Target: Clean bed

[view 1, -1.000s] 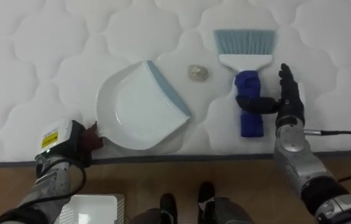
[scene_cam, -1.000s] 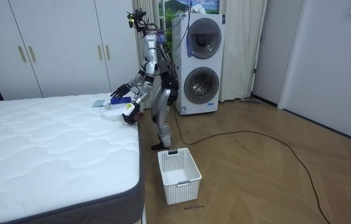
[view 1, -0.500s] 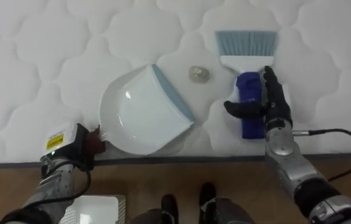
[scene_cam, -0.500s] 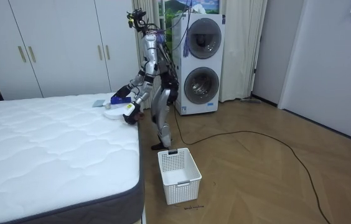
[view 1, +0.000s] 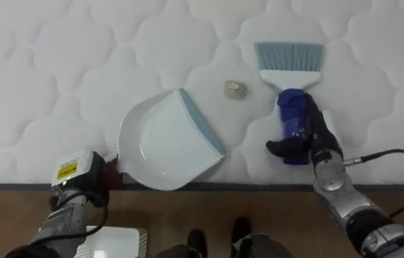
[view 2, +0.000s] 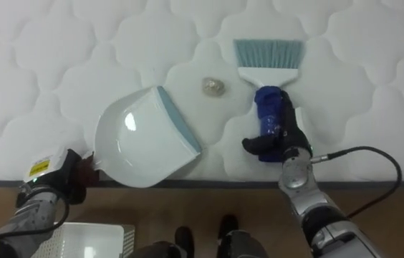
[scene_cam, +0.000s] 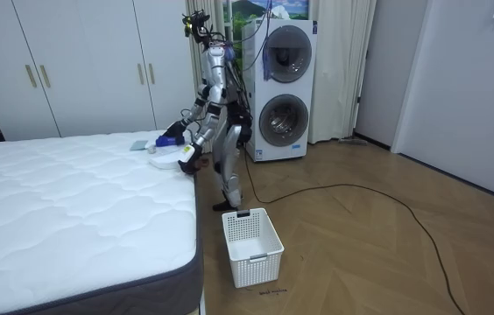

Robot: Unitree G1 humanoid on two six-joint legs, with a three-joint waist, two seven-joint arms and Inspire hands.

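Item 1: brush (view 1: 290, 77), with a blue handle, white head and grey-blue bristles. It is lying flat on the bed (view 1: 59, 64), its bristles pointing away from the right hand (view 1: 316, 147). The right hand is open around the blue handle, with the thumb hooking across the handle's lower end and the fingers reaching along it on the right.

Item 2: scrap (view 1: 236, 89), small, pale and crumpled. It is lying on the quilting up and to the left of the right hand, near the left corner of the brush's head and touching neither tool.

Item 3: dustpan (view 1: 162, 140), white with a grey-blue lip. It is lying flat well to the left of the right hand, with the lip facing the scrap and the rear rim at the bed's near edge. The left hand (view 1: 80, 175) is clasping that rear rim from the lower left.

Item 4: yellow label on the back of the left hand, with print too small to read.

Item 5: basket (scene_cam: 251, 248), white and slatted. It is standing on the wooden floor below the left hand, just off the bed's edge.

The robot is standing at the bed's side and bending over it, with both arms reaching down.
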